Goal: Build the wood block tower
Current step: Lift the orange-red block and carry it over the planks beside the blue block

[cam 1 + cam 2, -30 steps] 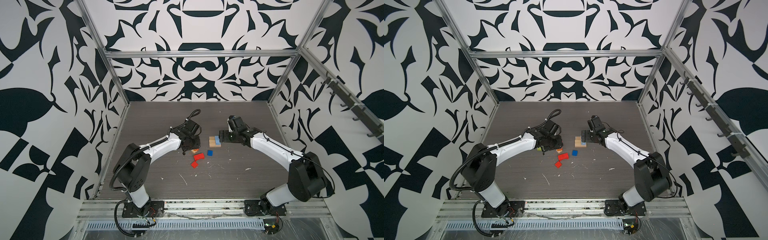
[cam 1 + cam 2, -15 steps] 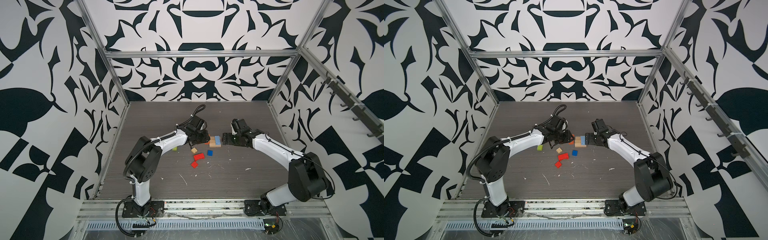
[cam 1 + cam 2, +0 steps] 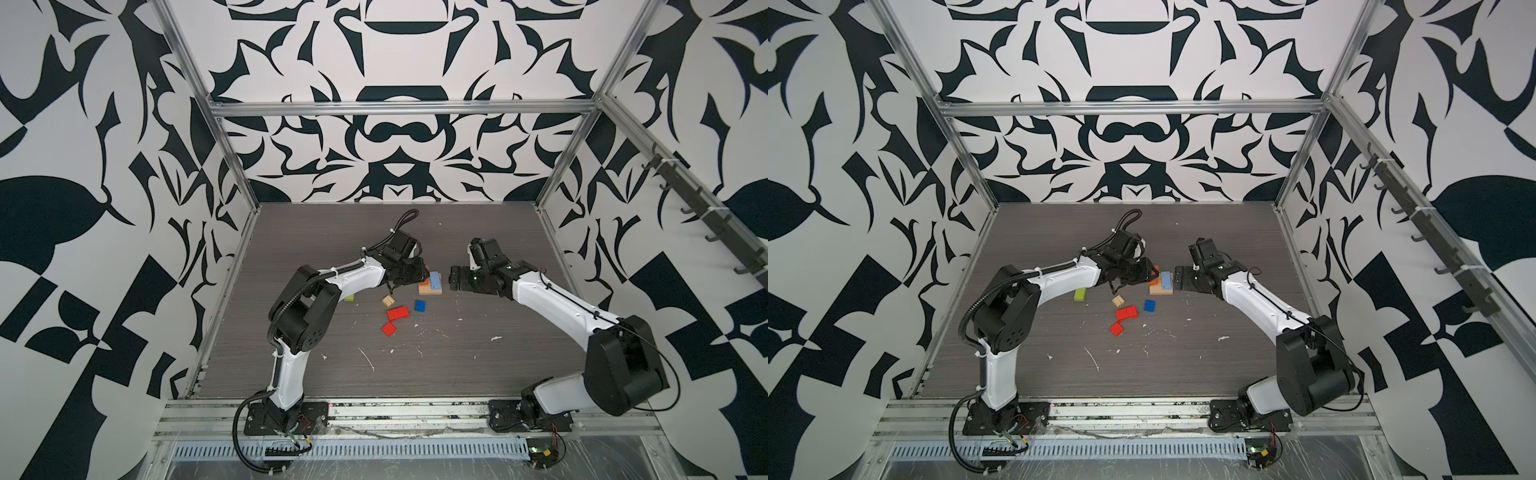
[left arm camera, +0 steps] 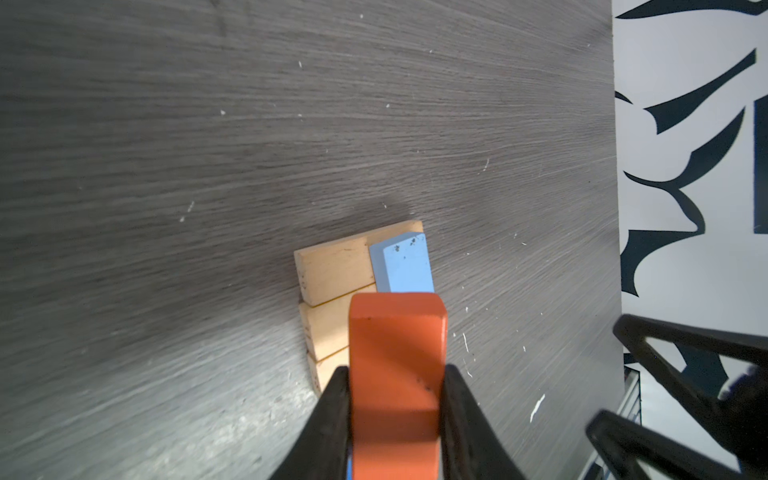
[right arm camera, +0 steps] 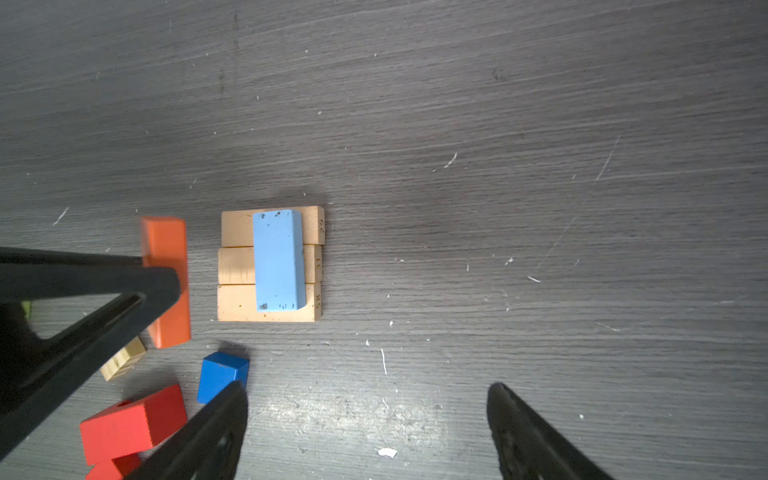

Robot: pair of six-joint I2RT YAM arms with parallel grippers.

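The wood block tower stands as three tan oblongs (image 5: 237, 301) side by side with a light blue oblong (image 5: 277, 259) laid across them; it shows in both top views (image 3: 430, 287) (image 3: 1163, 286). My left gripper (image 4: 397, 374) is shut on an orange oblong (image 4: 397, 340), held just above the left edge of the tan base (image 4: 332, 266). In the right wrist view the orange oblong (image 5: 166, 249) hangs beside the base. My right gripper (image 5: 368, 399) is open with nothing in it, just right of the tower (image 3: 453, 280).
Loose blocks lie in front of the tower: a tan cube (image 3: 388, 300), a red oblong (image 3: 398, 312), a red cube (image 3: 389, 329), a dark blue cube (image 3: 420, 306) and a lime green block (image 3: 1080, 294) partly under the left arm. Patterned walls enclose the table.
My left arm has swung right from the loose blocks to the tower, carrying the orange oblong. The right gripper has drawn back to the right, off the tower, still open.
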